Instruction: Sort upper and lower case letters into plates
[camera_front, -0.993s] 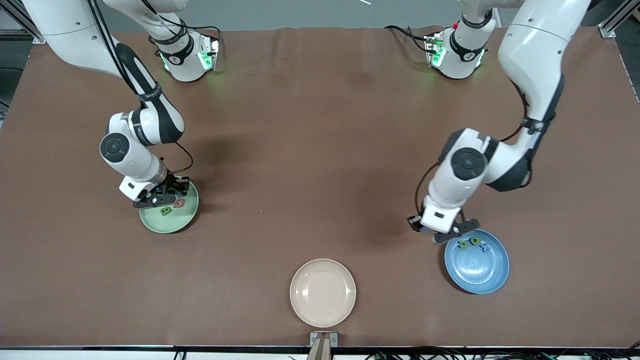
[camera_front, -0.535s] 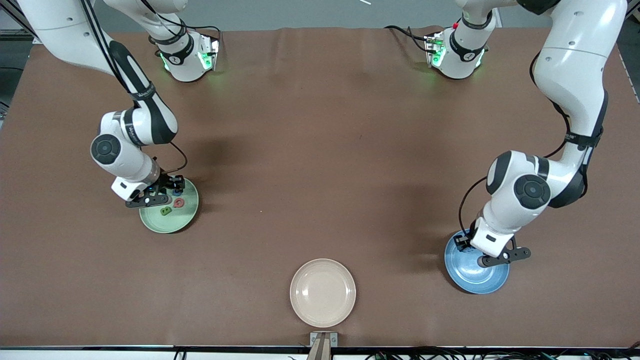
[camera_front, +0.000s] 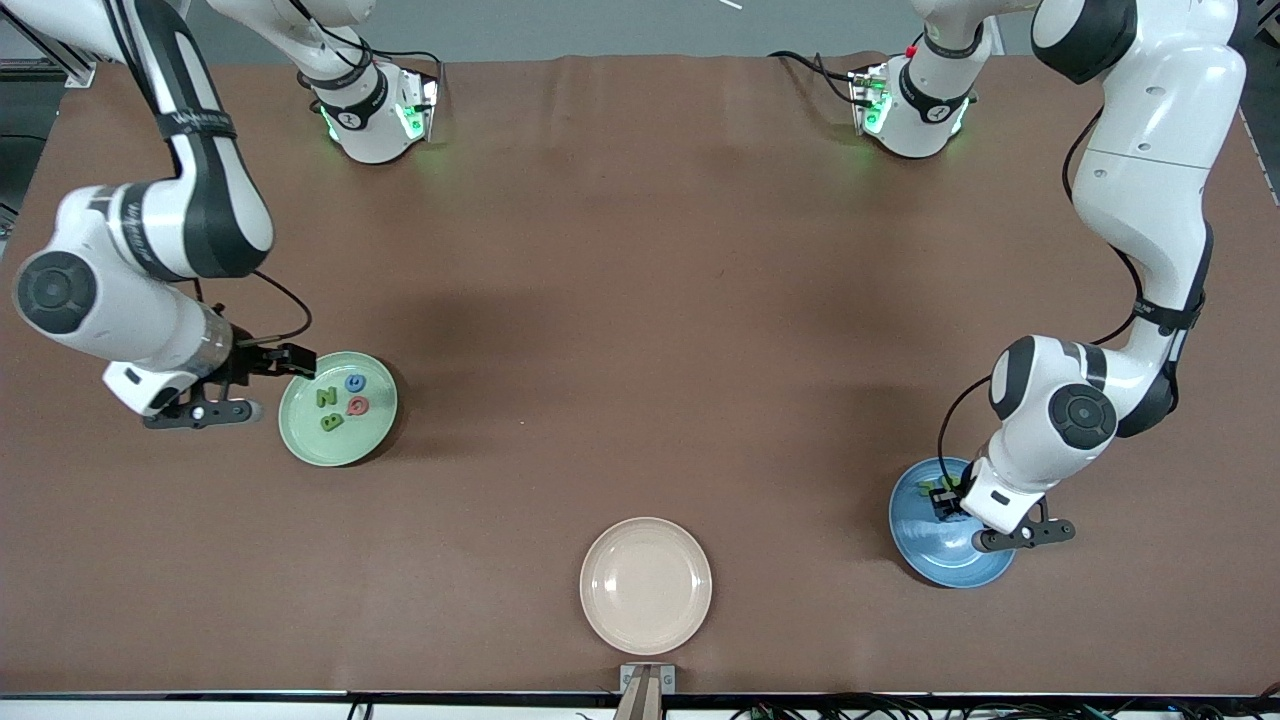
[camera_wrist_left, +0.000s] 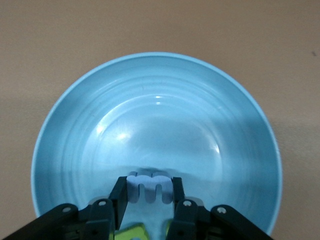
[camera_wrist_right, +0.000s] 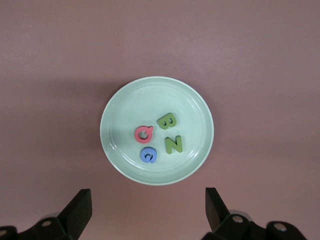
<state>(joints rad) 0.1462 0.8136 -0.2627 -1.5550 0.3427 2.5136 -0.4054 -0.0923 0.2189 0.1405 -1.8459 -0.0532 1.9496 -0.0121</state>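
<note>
My left gripper (camera_front: 947, 502) is shut on a pale blue letter m (camera_wrist_left: 150, 187) and holds it low over the blue plate (camera_front: 945, 562), which fills the left wrist view (camera_wrist_left: 155, 115). A green letter (camera_front: 940, 487) lies in that plate just under the hand, also in the left wrist view (camera_wrist_left: 131, 233); other letters there are hidden. The mint green plate (camera_front: 300, 440) holds green N (camera_front: 326, 397), blue G (camera_front: 353, 382), pink Q (camera_front: 358, 405) and green B (camera_front: 332, 421). My right gripper (camera_front: 290, 362) is open and empty, up beside that plate's rim (camera_wrist_right: 112, 150).
A cream-beige plate (camera_front: 646, 585) with nothing in it lies near the front camera's edge of the table, between the two other plates. The brown table (camera_front: 640, 300) stretches between the arms.
My right gripper has risen and drawn back off the green plate toward the right arm's end, uncovering its letters. My left gripper has moved from the blue plate's rim to over the plate.
</note>
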